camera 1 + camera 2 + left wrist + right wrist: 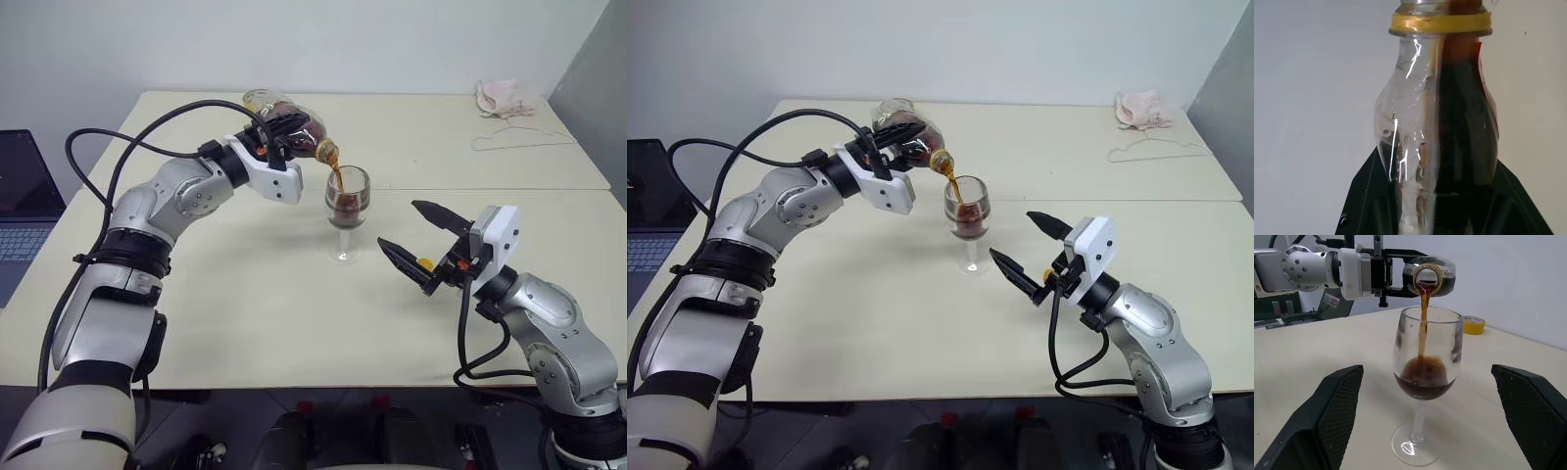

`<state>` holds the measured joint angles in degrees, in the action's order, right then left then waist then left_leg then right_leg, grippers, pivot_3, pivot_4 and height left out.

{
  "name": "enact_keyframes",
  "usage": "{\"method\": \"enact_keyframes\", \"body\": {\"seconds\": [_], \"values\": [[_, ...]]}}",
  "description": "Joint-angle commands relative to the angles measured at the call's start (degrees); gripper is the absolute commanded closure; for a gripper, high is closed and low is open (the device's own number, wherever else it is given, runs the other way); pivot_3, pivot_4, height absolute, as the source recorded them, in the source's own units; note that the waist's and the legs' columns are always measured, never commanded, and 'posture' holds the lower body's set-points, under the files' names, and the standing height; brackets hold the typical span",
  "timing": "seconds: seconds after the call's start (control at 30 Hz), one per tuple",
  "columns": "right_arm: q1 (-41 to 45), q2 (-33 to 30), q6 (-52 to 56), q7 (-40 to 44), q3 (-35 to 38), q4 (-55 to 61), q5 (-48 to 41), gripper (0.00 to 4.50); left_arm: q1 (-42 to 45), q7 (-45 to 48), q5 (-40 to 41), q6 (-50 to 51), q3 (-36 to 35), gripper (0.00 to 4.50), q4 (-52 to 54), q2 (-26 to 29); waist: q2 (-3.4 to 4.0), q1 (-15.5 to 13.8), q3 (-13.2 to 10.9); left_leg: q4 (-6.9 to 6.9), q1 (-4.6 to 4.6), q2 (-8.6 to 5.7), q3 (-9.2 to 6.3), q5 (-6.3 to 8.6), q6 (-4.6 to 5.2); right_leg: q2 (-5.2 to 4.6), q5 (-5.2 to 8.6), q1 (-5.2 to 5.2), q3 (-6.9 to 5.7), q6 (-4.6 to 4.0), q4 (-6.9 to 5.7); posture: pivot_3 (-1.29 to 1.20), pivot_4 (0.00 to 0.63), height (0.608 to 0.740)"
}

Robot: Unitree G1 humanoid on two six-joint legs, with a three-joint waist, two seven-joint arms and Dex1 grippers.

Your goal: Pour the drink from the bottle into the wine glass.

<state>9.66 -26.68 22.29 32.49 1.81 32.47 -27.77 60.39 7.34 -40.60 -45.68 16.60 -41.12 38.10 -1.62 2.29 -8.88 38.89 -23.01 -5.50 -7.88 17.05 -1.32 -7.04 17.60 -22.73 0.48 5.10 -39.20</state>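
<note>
My left gripper (287, 131) is shut on the clear plastic bottle (312, 139), holding it tipped on its side with the mouth over the wine glass (347, 201). A thin stream of dark brown drink (1422, 328) runs from the bottle's mouth into the bowl, where drink (1424, 379) fills the lower part. The glass stands upright on the table (245, 313). In the left wrist view the bottle (1440, 122) sits between my fingers, half dark with liquid. My right gripper (397, 223) is open, just right of the glass, apart from it. A small yellow thing (425, 262) sits near its finger bases.
A yellow tape roll (1472, 325) lies on the table beyond the glass. A pink cloth (505, 98) and a wire hanger (519, 137) lie at the far right corner. A laptop (20, 196) sits off the table's left edge.
</note>
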Motion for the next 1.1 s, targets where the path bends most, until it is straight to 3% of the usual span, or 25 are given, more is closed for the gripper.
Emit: {"method": "enact_keyframes", "body": {"seconds": [0.03,1.1], "values": [[0.8,-0.3,-0.8,0.2,0.4,1.3,0.1,0.00,2.4,-1.8,0.2,-0.5,-0.3,3.11,1.8,0.8,0.00,0.0,0.0,0.00,0.00,0.00,0.00,0.00,0.00,0.00,0.00,0.00,0.00,0.00,0.00,0.00,0.150,0.740],[0.3,-0.8,-0.5,-0.1,0.4,1.4,-0.1,0.00,2.9,-3.3,-0.4,-0.4,1.3,3.11,1.4,0.9,0.00,0.1,0.0,0.01,-0.04,-0.01,0.21,0.00,0.00,-0.04,0.01,-0.47,0.13,0.01,-0.66,0.00,0.150,0.740]]}}
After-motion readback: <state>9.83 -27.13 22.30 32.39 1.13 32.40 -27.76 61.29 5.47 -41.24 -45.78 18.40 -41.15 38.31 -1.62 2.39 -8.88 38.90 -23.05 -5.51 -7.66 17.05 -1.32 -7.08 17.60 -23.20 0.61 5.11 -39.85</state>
